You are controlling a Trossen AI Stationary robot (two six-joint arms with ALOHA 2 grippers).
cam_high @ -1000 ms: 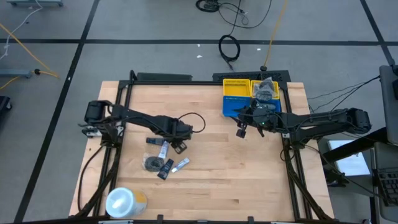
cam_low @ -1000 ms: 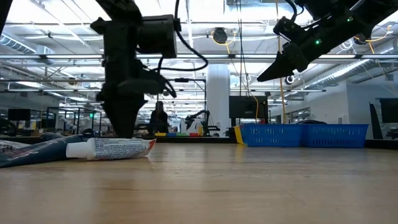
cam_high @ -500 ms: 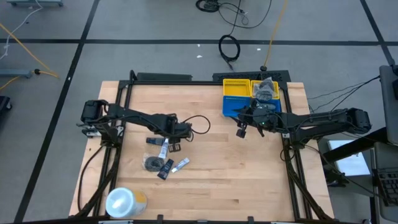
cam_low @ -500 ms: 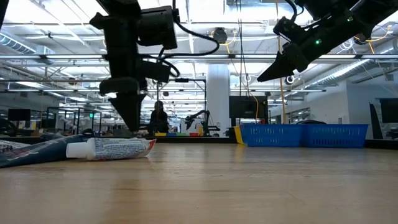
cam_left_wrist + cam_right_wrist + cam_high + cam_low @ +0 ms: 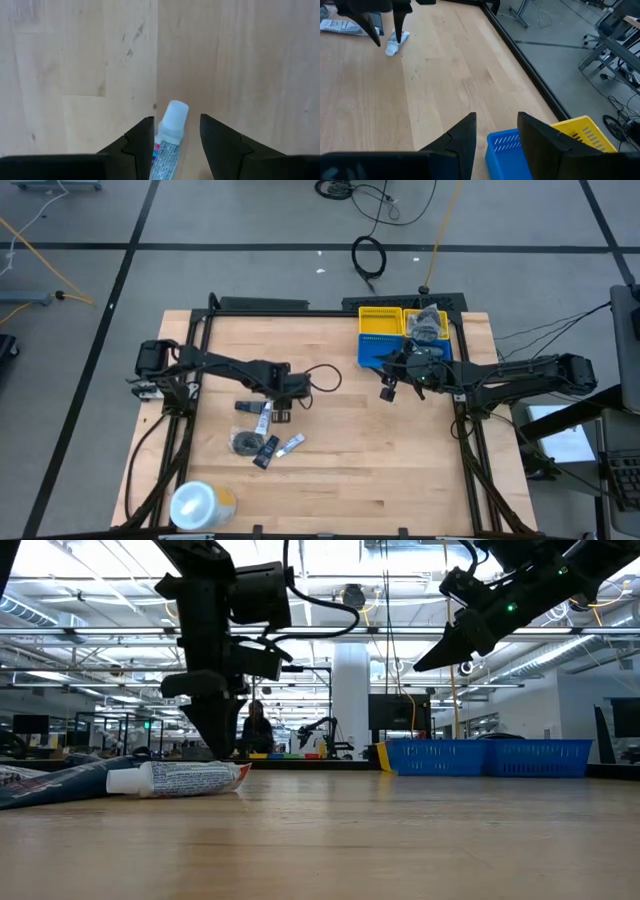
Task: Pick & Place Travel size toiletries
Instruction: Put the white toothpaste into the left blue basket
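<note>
The toiletries lie in a loose cluster on the wooden table: a white-and-blue tube [image 5: 262, 420], a dark round flat piece [image 5: 245, 443], a dark packet [image 5: 267, 452] and a small white tube [image 5: 291, 444]. My left gripper [image 5: 281, 416] points down over the cluster's far right side, open. In the left wrist view its fingers stand on either side of the tube's white cap [image 5: 173, 116] without plainly touching it. The low view shows this gripper [image 5: 215, 740] just above the table, behind a printed tube [image 5: 175, 778]. My right gripper [image 5: 388, 391] hovers open near the blue bin.
A yellow bin [image 5: 380, 320] and a blue bin [image 5: 375, 352] stand at the table's far right, beside a basket holding dark items [image 5: 428, 325]. A large white-and-yellow roll [image 5: 200, 505] sits at the near left corner. Bare wood lies between the cluster and the bins.
My left gripper has turned about its wrist and shifted a little above the cluster, rising slightly. The toiletries lie where they were. My right arm has kept still.
</note>
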